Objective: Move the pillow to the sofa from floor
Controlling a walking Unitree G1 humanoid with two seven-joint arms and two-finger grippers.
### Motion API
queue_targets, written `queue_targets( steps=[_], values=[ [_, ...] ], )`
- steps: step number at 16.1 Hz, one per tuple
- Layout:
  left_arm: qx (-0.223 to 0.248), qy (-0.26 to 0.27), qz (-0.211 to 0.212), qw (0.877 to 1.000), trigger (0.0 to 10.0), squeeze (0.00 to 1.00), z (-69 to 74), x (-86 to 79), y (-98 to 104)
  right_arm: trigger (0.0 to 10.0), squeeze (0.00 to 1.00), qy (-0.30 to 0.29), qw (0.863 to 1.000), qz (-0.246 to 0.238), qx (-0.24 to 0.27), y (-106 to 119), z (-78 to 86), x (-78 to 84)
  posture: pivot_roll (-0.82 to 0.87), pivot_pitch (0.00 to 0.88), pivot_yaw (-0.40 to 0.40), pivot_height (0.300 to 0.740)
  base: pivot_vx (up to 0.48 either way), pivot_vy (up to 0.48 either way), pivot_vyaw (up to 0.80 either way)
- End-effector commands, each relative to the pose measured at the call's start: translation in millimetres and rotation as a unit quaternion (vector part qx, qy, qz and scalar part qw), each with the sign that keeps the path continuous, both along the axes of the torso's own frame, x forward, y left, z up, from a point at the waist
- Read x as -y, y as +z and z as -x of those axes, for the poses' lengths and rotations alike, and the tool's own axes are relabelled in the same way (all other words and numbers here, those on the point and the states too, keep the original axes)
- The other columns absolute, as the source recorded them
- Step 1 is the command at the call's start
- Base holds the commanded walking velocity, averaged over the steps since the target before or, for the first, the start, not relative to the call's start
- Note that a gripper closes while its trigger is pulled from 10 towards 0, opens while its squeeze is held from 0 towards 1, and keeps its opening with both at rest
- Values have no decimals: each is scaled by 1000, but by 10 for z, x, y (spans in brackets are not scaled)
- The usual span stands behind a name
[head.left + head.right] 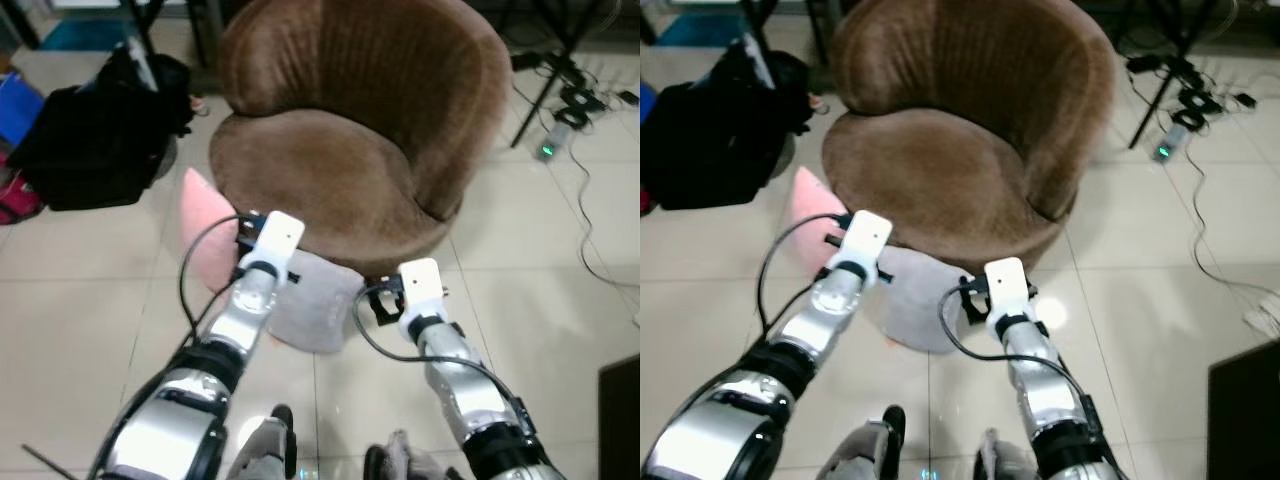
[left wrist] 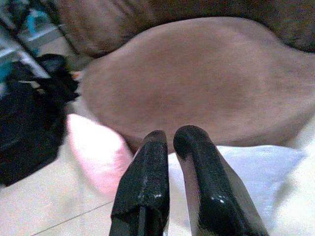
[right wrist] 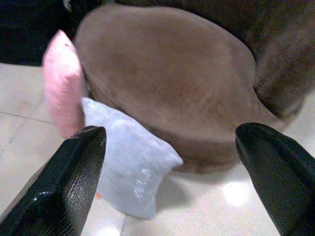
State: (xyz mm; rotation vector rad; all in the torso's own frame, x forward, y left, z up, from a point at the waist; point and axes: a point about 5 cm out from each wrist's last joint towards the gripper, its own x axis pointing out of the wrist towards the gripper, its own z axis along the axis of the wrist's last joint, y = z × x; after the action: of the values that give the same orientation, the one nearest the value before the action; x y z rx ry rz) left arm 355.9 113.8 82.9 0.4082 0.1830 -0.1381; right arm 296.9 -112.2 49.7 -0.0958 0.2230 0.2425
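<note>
Two pillows on the floor, both leaning against the front base of the brown sofa point(image 1: 340, 150), a round tub chair really. The grey pillow point(image 3: 125, 167) is nearest me, and a pink pillow point(image 3: 61, 88) stands on edge just beside it, touching it on my left. The seat is bare, so nothing is moved yet.

Handling, my guess: both are soft, light and squashy, with no slip or breakage worry. Fabric will bunch up, so I'd pinch a corner or the top edge deep rather than the flat face. The grey one's upper edge, where it leans on the sofa base, looks the easiest bite. It will droop when lifted.

The left claw point(image 2: 167, 142) is clenched, fingers nearly touching, holding nothing. It hovers above the seam between the pink and grey pillows, pointing at the sofa front. The left arm is stretched forward and down.

The right claw point(image 3: 170, 147) is released, fingers spread wide, empty, facing the grey pillow and sofa base from a little off. The right arm is bent, with the wrist low near the grey pillow's right corner.

The black bag point(image 1: 95, 140) sits well off to my left.
</note>
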Motion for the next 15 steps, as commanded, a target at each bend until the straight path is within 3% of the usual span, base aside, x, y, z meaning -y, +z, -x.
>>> queue_targets(
  steps=[1,2,13,14,15],
  values=[
    [-8,-4,1,1000,10000,0,24,46,-39,10000,0,-14,1000,1,-11,-35,9,71,-177,163,-12,740,0,0,0],
    [-8,-1,12,1000,10000,1000,27,38,-39,10000,0,-15,1000,3,-11,-40,10,73,-177,163,-12,740,0,0,0],
    [-10,-4,37,999,10000,1000,9,49,-12,10000,0,-23,1000,3,-10,-30,1,96,-184,174,-15,740,0,0,0],
    [-8,-27,66,997,0,1000,16,93,6,10000,0,-23,1000,4,-10,-31,2,96,-184,174,-15,740,0,0,0],
    [-10,-27,74,997,0,0,18,102,6,10000,0,-24,1000,4,-10,-31,1,98,-185,174,-14,740,0,0,0]
  ],
)
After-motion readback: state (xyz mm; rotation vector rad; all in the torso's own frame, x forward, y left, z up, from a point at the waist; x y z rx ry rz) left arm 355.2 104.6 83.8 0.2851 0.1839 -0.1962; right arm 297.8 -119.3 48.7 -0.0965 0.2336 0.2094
